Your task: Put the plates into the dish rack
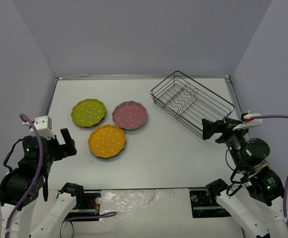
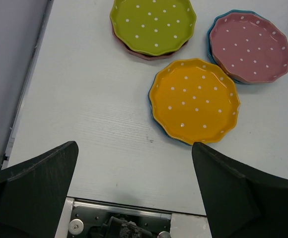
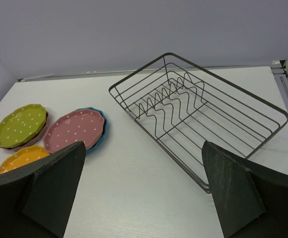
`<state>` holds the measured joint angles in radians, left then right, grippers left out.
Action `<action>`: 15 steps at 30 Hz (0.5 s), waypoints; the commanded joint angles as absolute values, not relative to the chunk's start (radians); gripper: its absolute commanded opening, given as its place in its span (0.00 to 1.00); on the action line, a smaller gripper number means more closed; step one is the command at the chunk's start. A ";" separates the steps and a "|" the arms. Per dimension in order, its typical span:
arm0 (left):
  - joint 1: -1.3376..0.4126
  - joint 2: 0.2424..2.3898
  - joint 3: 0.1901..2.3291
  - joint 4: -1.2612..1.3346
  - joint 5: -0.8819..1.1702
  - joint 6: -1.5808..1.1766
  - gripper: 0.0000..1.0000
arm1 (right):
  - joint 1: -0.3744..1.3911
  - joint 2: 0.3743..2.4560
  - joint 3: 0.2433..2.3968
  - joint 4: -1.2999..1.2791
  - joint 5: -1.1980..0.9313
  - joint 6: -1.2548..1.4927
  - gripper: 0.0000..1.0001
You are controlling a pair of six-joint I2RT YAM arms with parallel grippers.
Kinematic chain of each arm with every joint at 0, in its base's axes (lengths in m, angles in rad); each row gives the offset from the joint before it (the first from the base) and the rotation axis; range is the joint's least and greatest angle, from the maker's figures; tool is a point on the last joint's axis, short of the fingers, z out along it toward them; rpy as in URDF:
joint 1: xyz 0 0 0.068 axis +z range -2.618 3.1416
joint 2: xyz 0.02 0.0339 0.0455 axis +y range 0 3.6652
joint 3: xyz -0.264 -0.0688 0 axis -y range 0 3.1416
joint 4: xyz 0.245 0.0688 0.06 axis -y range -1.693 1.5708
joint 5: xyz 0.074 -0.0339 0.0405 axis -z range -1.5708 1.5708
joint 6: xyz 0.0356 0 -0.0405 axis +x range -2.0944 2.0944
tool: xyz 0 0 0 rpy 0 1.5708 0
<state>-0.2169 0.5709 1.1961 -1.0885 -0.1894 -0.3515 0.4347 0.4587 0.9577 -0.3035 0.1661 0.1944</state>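
Note:
Three small stacks of dotted scallop-edged plates lie left of centre. A lime green plate (image 1: 88, 112) lies on a reddish one. A pink plate (image 1: 129, 115) lies on a teal blue one. An orange plate (image 1: 107, 141) lies on a blue one. They also show in the left wrist view: green (image 2: 153, 24), pink (image 2: 250, 46), orange (image 2: 194, 99). The black wire dish rack (image 1: 192, 102) stands empty at the back right, zigzag divider inside; the right wrist view shows it too (image 3: 198, 116). My left gripper (image 1: 66, 144) is open and empty, left of the orange plate. My right gripper (image 1: 211, 130) is open and empty, beside the rack's near end.
The white table (image 1: 164, 158) is walled by grey panels at the back and both sides. A metal mounting strip (image 2: 119, 220) with both arm bases runs along the near edge.

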 commanded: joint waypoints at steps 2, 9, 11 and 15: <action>-0.219 0.626 1.195 -1.031 -0.139 -0.416 0.97 | 0.442 0.494 1.000 -0.229 0.198 0.228 1.00; -0.219 0.724 1.217 -1.005 -0.091 -0.515 0.97 | 0.442 0.529 1.002 -0.231 0.102 0.263 1.00; -0.220 0.780 1.230 -1.000 -0.070 -0.532 0.97 | 0.442 0.564 1.009 -0.230 0.062 0.263 1.00; -0.219 0.871 1.244 -0.950 -0.009 -0.575 0.97 | 0.442 0.638 1.023 -0.230 0.013 0.270 1.00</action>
